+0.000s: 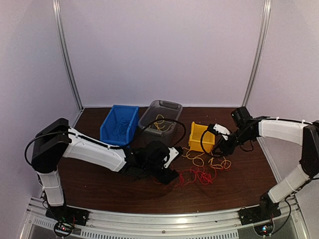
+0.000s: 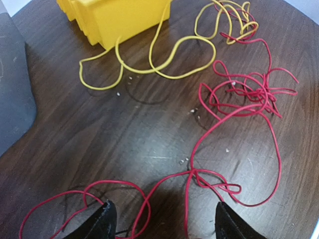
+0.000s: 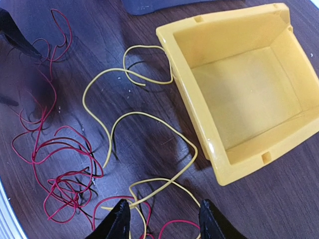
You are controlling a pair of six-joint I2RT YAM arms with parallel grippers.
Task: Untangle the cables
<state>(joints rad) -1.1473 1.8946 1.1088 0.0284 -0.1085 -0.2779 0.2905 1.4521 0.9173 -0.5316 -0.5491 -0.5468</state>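
Note:
The cables lie loose on the dark table in front of the yellow bin (image 1: 201,137). A red tangle (image 1: 194,175) (image 2: 239,94) (image 3: 60,149) sits beside looping yellow strands (image 1: 204,160) (image 2: 169,57) (image 3: 149,117). My left gripper (image 1: 174,175) (image 2: 164,224) hangs low over the red tangle's left end. Its jaws are open, with red strands running between the fingertips. My right gripper (image 1: 221,149) (image 3: 163,224) hovers at the yellow bin's near corner. It stands open astride a yellow loop and a red strand, gripping neither.
A blue bin (image 1: 119,124) and a grey bin (image 1: 160,118) (image 2: 12,99) stand at the back, left of the yellow bin (image 2: 119,17) (image 3: 182,74). A yellow wire lies in the grey bin. The yellow bin is empty inside. White walls enclose the table.

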